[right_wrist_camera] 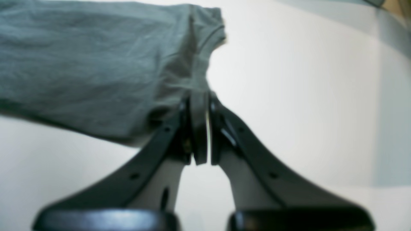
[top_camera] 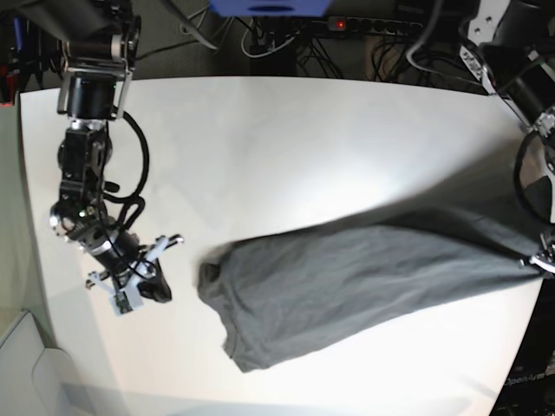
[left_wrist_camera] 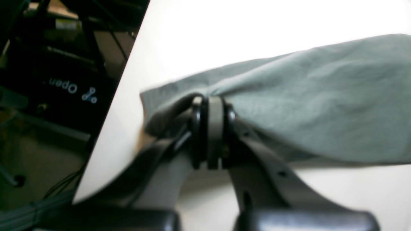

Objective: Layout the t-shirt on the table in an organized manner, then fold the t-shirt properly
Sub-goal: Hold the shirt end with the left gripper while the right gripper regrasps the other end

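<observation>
The dark grey t-shirt (top_camera: 347,277) lies stretched across the white table (top_camera: 303,147), from the middle towards the right edge. My left gripper (top_camera: 542,258) at that right edge is shut on the shirt's end; in the left wrist view its fingertips (left_wrist_camera: 213,99) pinch a bunched corner of the t-shirt (left_wrist_camera: 305,106). In the right wrist view my right gripper (right_wrist_camera: 199,96) is shut on nothing, just beside the hemmed end of the t-shirt (right_wrist_camera: 80,64), which lies on the table (right_wrist_camera: 305,96). In the base view the right gripper (top_camera: 156,286) stands just left of the shirt's other end, a small gap showing.
Cables and a power strip (top_camera: 347,26) run behind the far table edge. A dark rack (left_wrist_camera: 64,86) stands beyond the table's edge (left_wrist_camera: 109,106), close to my left gripper. A pale box (top_camera: 26,364) sits off the front left corner.
</observation>
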`<state>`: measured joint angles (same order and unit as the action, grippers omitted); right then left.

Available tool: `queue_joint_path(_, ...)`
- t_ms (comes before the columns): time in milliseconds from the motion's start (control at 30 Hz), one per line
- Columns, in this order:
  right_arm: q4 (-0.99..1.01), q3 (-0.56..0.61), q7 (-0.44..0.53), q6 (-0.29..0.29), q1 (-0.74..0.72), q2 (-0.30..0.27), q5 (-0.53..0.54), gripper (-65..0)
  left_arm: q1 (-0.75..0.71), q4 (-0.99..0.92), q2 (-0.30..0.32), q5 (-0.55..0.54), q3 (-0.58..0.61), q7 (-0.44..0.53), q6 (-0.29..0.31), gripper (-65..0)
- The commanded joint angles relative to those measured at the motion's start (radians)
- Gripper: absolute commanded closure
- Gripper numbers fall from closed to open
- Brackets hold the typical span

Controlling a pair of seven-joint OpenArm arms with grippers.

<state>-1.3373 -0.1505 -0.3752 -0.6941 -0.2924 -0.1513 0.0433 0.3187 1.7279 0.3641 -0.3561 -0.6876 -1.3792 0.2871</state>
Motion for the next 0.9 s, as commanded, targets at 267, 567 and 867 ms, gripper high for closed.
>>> queue_joint_path(267,0.094,0.010,-0.043,-0.004,-0.032,0.014,0.013,-3.5,-0.019,0.002,0.025,-0.039,-0.001,0.036,-0.006,-0.4)
queue_joint_path(567,0.307,0.056,-0.037,-0.004,-0.147,0.017,0.013,-36.6,-0.040,-0.191,0.097,-0.042,-0.001,0.143,-0.006,-0.4)
queue_joint_path(867,0.425,0.071,0.012,-0.004,-0.196,0.065,0.014,-40.8,-0.025,-0.326,0.155,-0.048,-0.001,0.242,-0.006,-0.4)
